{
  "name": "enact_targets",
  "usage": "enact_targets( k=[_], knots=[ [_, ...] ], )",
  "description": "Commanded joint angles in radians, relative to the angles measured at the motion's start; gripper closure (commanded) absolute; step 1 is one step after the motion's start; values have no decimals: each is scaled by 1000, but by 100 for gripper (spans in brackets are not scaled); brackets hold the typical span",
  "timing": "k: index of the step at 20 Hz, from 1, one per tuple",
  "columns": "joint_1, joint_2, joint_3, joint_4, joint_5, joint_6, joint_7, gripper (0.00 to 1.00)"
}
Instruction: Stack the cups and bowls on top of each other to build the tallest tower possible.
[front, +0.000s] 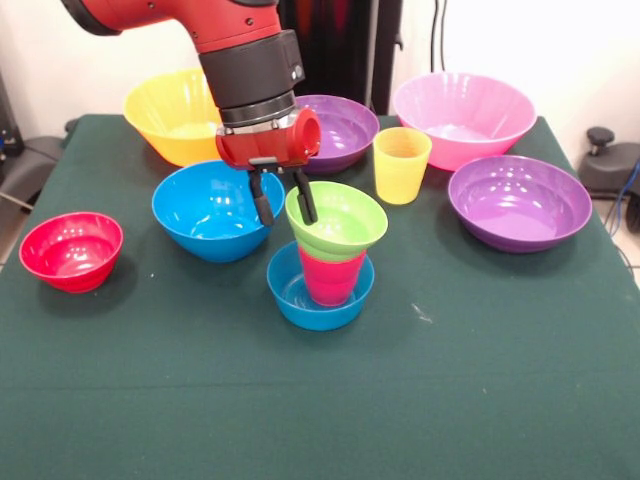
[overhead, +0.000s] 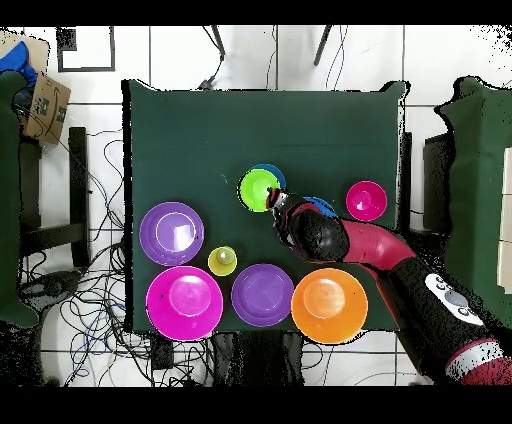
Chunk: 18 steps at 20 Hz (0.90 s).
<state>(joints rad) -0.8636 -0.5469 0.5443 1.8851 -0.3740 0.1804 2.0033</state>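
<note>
The tower stands mid-table: a small blue bowl (front: 300, 300) holds the red cup (front: 330, 278), with the lime green bowl (front: 340, 222) sitting tilted on top. The overhead view shows the green bowl (overhead: 258, 189) with the blue bowl's rim (overhead: 271, 170) behind it. My gripper (front: 284, 204) is open, its fingers astride the green bowl's left rim, one finger (front: 305, 200) over the bowl's inside and the other outside. The gripper also shows in the overhead view (overhead: 276, 204). The yellow cup (front: 402, 165) stands upright to the right, but to the left in the overhead view (overhead: 222, 261).
A medium blue bowl (front: 205, 215) sits just left of the tower and a small red bowl (front: 70, 250) at far left. At the back stand a large yellow bowl (front: 170, 115), a purple bowl (front: 345, 130) and a large pink bowl (front: 463, 118). Another purple bowl (front: 519, 202) sits at right.
</note>
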Motion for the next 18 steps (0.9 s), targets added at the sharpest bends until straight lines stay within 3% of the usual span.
enact_targets(
  k=[1,18],
  knots=[
    [24,-14,3,7,-72,82,-50,0],
    [-10,28,15,-12,-93,77,-84,0]
  ],
)
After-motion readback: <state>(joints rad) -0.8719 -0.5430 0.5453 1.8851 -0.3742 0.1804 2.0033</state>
